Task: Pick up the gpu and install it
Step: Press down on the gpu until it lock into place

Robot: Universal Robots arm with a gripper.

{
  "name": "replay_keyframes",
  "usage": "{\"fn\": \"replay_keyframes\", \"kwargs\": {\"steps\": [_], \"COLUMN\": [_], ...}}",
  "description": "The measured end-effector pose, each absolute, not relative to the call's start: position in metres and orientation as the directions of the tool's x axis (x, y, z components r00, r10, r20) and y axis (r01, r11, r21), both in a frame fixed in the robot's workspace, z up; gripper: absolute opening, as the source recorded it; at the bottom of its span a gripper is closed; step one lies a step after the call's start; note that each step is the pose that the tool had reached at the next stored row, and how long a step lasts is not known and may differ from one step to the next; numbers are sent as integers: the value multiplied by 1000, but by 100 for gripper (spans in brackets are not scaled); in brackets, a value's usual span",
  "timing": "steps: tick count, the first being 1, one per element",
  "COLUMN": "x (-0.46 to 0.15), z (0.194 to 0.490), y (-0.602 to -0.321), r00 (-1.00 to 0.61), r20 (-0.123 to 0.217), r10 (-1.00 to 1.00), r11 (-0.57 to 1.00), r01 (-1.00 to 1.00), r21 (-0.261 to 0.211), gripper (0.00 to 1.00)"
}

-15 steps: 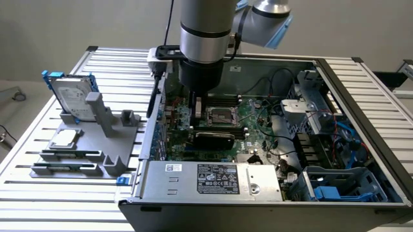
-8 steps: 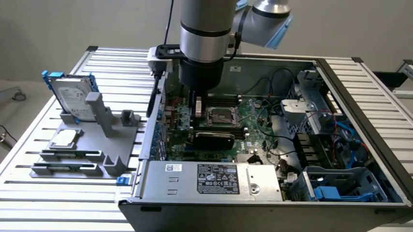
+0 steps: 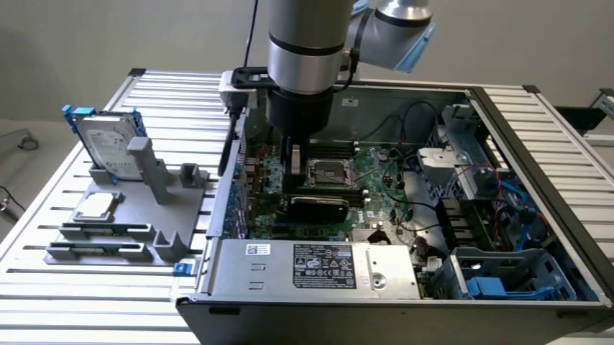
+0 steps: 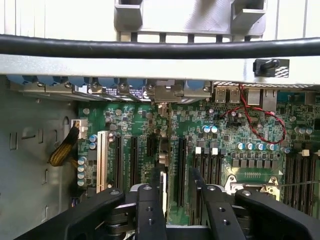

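On the motherboard, gpu just beside the tool, jaws apart

The arm runs off the exterior view's top edge and the case off its bottom right corner. Whether the gpu, mid-frame, is fully seated is too small to tell. The wrist view's edge cuts off the gripper, and a cable hides a strip of case.
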State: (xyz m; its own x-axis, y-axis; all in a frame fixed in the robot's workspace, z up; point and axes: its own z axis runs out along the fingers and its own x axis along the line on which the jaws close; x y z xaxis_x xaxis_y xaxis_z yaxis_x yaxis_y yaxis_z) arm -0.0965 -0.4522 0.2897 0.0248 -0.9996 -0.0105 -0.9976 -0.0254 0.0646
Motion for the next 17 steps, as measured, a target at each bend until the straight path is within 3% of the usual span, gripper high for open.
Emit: {"fn": "replay_keyframes", "kwargs": {"steps": [13,14,16,17], "x": [-83,-83,-83,-83], "z": [281,280,277,275], "y": [-460,-460,-460,-460], "r00": [41,42,44,46], "r20": [-11,-11,-11,-11], "r10": [-999,-999,-999,-999], "r11": [-42,-43,-45,-46], "r01": [-997,-997,-997,-997], "r21": [65,65,65,64], "gripper": [36,44,44,51]}}
